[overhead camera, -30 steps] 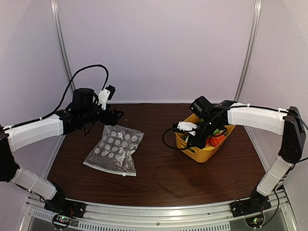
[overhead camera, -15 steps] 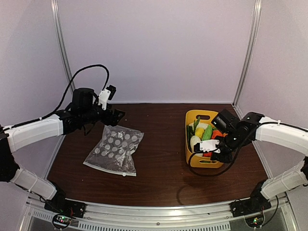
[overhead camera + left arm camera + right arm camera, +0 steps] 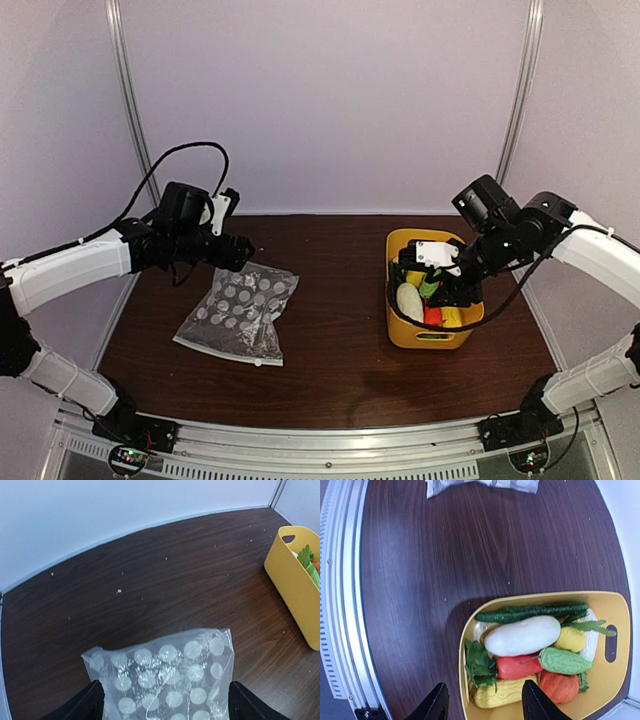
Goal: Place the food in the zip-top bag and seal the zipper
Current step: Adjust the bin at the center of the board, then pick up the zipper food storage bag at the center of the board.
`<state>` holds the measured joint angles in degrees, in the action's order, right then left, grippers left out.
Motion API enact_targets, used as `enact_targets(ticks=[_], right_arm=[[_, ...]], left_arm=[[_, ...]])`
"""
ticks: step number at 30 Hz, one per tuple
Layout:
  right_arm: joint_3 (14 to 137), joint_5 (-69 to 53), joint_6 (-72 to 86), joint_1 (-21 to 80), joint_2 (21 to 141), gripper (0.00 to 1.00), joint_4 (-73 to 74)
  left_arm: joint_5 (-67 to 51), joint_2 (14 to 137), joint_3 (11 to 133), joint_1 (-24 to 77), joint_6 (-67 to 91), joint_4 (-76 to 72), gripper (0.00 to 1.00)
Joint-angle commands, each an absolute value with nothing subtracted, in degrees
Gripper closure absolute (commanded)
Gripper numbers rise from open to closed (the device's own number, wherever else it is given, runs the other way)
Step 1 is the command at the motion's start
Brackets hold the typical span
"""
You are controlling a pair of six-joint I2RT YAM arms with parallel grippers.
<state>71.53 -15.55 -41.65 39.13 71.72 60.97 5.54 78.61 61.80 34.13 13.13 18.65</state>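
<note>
Under my right gripper [image 3: 482, 700], fingers apart and empty, the yellow basket [image 3: 461, 645] is crammed. A white piece [image 3: 522, 636] lies across the middle, with a long green piece [image 3: 530, 612] beyond it and a red piece [image 3: 517, 666] and a yellow piece [image 3: 495, 692] nearer me. Hardly a gap shows between them. The basket's rim runs right below my fingertips. Outside that rim, bare table [image 3: 410, 580] stretches to the metal rail [image 3: 340, 605].

My left gripper [image 3: 162, 705] stands spread wide. The zip-top bag [image 3: 170, 675] lies flat between and just ahead of its fingers. Past the bag the tabletop is open up to the wall [image 3: 100, 510]. The basket stands off to this gripper's right, well apart from the bag.
</note>
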Motion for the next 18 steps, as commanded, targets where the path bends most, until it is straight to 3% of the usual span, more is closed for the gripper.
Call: enact_targets(ticks=[1, 6, 10, 18], right_arm=[[73.66, -25.29, -36.96, 39.01, 74.52, 0.48, 54.46], [72.4, -28.92, -28.33, 38.85, 76.65, 0.48, 40.87], [72.66, -32.34, -27.1, 38.83, 80.71, 0.48, 37.47], [76.9, -31.87, -27.25, 38.81, 85.15, 0.49, 38.56]], left_arm=[[1.36, 72.61, 55.48, 35.87, 19.31, 26.2, 0.11], [6.75, 70.88, 52.53, 38.65, 30.88, 31.54, 0.13], [7.52, 71.56, 50.0, 43.81, 31.5, 31.52, 0.16], [14.7, 86.56, 55.8, 53.05, 31.11, 36.47, 0.21]])
